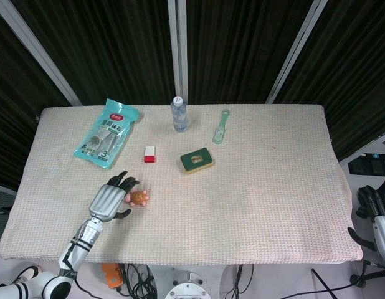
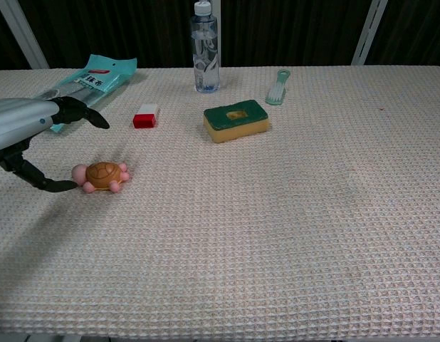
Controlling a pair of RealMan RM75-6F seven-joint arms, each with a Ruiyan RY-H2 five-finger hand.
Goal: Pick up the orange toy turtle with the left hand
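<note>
- Right now the left robot hand (image 1: 109,200) sits at the lower left of the head view, fingers spread and holding nothing, just beside the toy turtle (image 1: 138,198).
- In the chest view, at the left edge, the left robot hand (image 2: 24,135) has its upper fingers above and behind the turtle (image 2: 102,176), while its thumb reaches low along the worktop (image 2: 277,235) to a point just beside the turtle's pink head; I cannot tell whether it touches.
- To do this step well, I would bring the open fingers over the shell and close thumb and fingers on opposite sides of the body, since a sideways nudge would likely slide so small a toy across the cloth.
- The turtle lies flat, left of centre, with a glossy orange-brown domed shell and pink head and feet sticking out; it looks smooth and possibly slippery.
- The right robot hand (image 1: 380,218) hangs off the lower right edge, well apart, fingers apart and holding nothing.
</note>
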